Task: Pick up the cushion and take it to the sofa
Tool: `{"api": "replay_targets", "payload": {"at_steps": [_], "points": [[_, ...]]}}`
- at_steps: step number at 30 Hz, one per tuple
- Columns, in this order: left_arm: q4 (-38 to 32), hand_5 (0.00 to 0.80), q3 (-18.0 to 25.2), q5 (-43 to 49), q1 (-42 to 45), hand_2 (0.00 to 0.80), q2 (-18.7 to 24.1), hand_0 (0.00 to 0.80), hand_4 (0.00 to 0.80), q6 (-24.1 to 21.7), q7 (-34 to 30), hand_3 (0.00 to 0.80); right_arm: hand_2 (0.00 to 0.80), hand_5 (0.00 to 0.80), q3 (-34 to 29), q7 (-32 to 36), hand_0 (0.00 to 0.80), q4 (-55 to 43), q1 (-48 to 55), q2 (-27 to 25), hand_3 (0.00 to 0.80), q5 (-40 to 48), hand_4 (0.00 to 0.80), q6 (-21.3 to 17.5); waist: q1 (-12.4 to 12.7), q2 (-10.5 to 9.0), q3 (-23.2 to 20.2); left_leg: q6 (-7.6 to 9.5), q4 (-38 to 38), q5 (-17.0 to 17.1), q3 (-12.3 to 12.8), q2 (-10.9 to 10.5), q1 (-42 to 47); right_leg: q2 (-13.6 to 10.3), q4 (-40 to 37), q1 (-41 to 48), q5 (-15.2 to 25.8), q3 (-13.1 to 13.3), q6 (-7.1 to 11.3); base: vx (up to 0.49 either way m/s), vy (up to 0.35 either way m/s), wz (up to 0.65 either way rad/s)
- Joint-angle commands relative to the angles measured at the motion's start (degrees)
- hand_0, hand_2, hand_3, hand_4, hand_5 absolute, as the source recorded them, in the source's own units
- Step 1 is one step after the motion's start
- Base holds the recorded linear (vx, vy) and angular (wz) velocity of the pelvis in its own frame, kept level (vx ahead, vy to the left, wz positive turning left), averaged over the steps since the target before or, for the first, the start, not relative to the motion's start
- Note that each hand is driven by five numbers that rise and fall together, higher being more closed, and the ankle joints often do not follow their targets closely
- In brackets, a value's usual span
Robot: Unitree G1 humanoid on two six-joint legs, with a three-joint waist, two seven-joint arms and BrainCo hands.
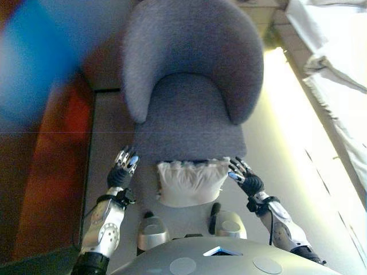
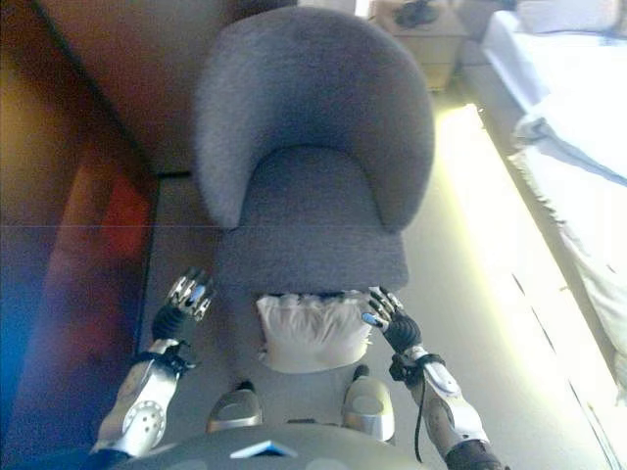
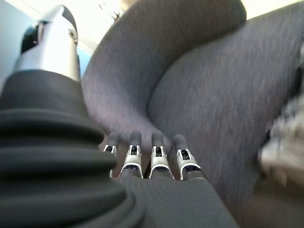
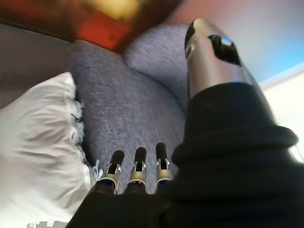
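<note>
Strong glare floods the floor (image 1: 287,114) from the right; left edges blur dimly.

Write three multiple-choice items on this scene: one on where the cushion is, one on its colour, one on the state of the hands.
1. Where is the cushion?
A. against the front edge of the grey chair, between the hands
B. on the chair's seat
C. on the bed

2. Its colour?
A. red
B. white
C. black

3. The left hand and right hand?
A. both clamped on the cushion
B. one holds it
C. both open, holding nothing

Answers: 1 A, it lies below the seat front; 2 B, pale fabric; 3 C, fingers straight beside it.
</note>
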Motion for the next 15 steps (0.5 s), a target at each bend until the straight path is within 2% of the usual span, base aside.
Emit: {"api": "replay_targets", "payload": {"at_steps": [1,3,6,8,11,15], "points": [[2.01,0.0,-0.35,6.48,-2.39,0.0,2.21,0.0,0.0,-4.56,3.31,0.0,0.0,0.0,-0.96,-3.94,0.0,-0.94,-5.25,0.33,0.0,-1.94,0.0,-6.47,-0.48,0.11,0.54,1.1,1.1,0.82,1.16,0.38,-1.57,-3.54,0.99,-1.86,1.8,1.74,2.5,0.087,0.205,0.05],[4.95,0.0,-1.27,8.92,-4.59,0.0,1.39,0.0,0.0,-4.96,4.04,0.0,0.0,0.0,-1.8,-6.27,0.0,1.37,-6.85,1.09,0.0,-3.44,0.0,-6.45,-0.99,0.91,1.37,1.51,1.67,0.24,1.51,-0.33,-1.98,-5.11,3.35,-3.91,2.06,2.47,2.82,0.052,0.181,0.01],[6.6,0.0,-3.28,10.13,-7.71,0.0,1.46,0.0,0.0,-6.05,4.97,0.0,0.0,0.0,-3.31,-9.44,0.0,5.82,-9.8,1.23,0.0,-5.28,0.0,-5.33,-0.72,1.59,4.11,2.36,7.3,-1.82,0.66,-1.71,-6.72,-7.64,6.26,-8.0,3.09,3.42,2.88,-0.07,0.127,0.06],[7.95,0.0,-4.33,9.03,-10.76,0.0,2.07,0.0,0.0,-8.01,6.04,0.0,0.0,0.0,-3.35,-11.02,0.0,9.63,-13.7,-0.68,0.0,-6.09,0.0,-6.36,-0.33,2.07,7.33,2.33,12.33,-3.13,0.22,-1.81,-11.61,-8.8,8.65,-12.0,3.35,3.69,2.82,-0.257,0.107,0.01],[9.71,0.0,-6.11,6.99,-15.92,0.0,3.61,0.0,0.0,-10.41,8.26,0.0,0.0,0.0,-2.33,-13.41,0.0,13.69,-20.45,-2.83,0.0,-4.89,0.0,-7.28,0.53,2.58,11.59,2.11,17.85,-4.52,0.12,-0.93,-18.68,-9.31,12.49,-18.19,2.91,3.94,2.43,-0.309,0.071,-0.14],[11.67,0.0,-8.04,6.47,-21.34,0.0,4.42,0.0,0.0,-11.86,9.48,0.0,0.0,0.0,-2.5,-15.46,0.0,16.48,-27.77,-5.6,0.0,-4.5,0.0,-6.19,0.61,3.28,15.24,1.66,22.73,-5.34,-0.8,-0.01,-26.53,-8.33,16.83,-25.24,1.77,6.21,1.94,-0.237,0.046,-0.28]]}}
